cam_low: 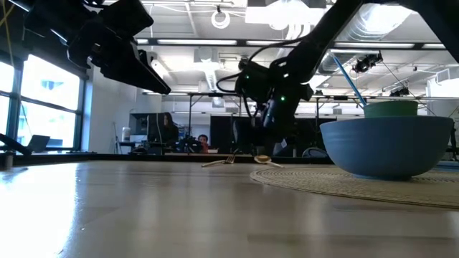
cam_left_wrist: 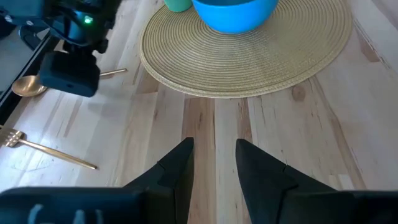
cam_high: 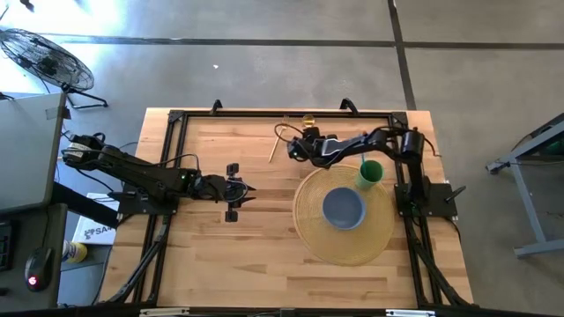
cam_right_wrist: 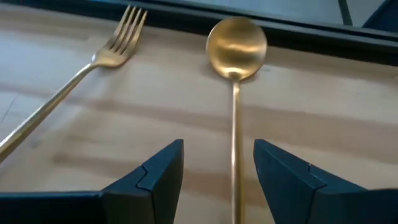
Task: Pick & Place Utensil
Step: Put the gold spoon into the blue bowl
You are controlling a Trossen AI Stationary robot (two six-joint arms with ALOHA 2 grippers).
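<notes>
A gold spoon [cam_right_wrist: 236, 40] and a gold fork [cam_right_wrist: 93, 68] lie flat on the wooden table near its far edge. My right gripper [cam_right_wrist: 219, 147] is open just above the table over the spoon's handle [cam_right_wrist: 235, 124]. One finger stands on either side of the handle, and neither finger touches it. The high view shows this gripper [cam_high: 296, 148] left of the green cup [cam_high: 368, 173]. My left gripper [cam_high: 249, 188] is open and hovers over bare table on the left of the mat; in its wrist view [cam_left_wrist: 214, 147] it holds nothing.
A round woven placemat [cam_high: 317, 242] lies on the table's right half. A blue bowl [cam_high: 344, 208] sits on it, with the green cup, holding a blue stick, at its far rim. A black frame [cam_high: 264, 114] borders the table. Bare wood lies between the arms.
</notes>
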